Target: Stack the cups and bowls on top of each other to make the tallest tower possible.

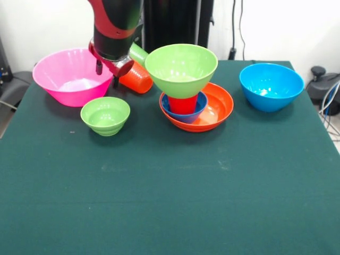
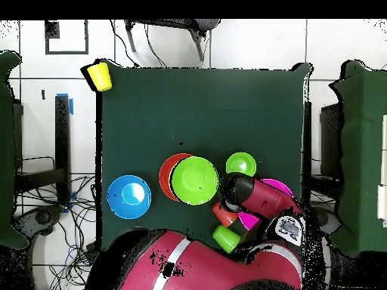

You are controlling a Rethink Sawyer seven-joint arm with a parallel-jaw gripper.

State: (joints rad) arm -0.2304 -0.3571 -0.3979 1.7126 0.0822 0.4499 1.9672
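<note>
The tower (image 1: 191, 90) stands on the green worktop (image 1: 170, 202). Its base is the wide orange bowl (image 1: 215, 109); inside that sits the small dark blue bowl (image 1: 197, 109), a red cup (image 1: 183, 104) stands in the blue one, and the large green bowl (image 1: 181, 68) rests on the red cup, flaring out like a funnel.

Seen from the front, just left of the tower an orange cup (image 1: 136, 78) lies on its side, with a light green cup (image 1: 138, 54) tilted above it and close to the large green bowl's rim. The arm's end comes down right over these two cups and hides part of them. The gripper (image 1: 106, 66) hangs between the tower and the huge pink bowl (image 1: 71, 77); its fingers are wide open and holding nothing. The pink bowl sits further left of the tower, and the small green bowl (image 1: 105, 115) sits in front of the pink one, well apart from the tower. The large blue bowl (image 1: 271, 86) stands alone to the tower's right.

From overhead the large green bowl (image 2: 194, 180) covers nearly all the tower, leaving only a crescent of the orange bowl (image 2: 165, 177); the red cup and small dark blue bowl are hidden. That view alone shows a yellow cup (image 2: 99, 75) at a far corner of the worktop, well away from the tower. The arm covers most of the pink bowl (image 2: 278, 185) there, while the front view shows most of it.
</note>
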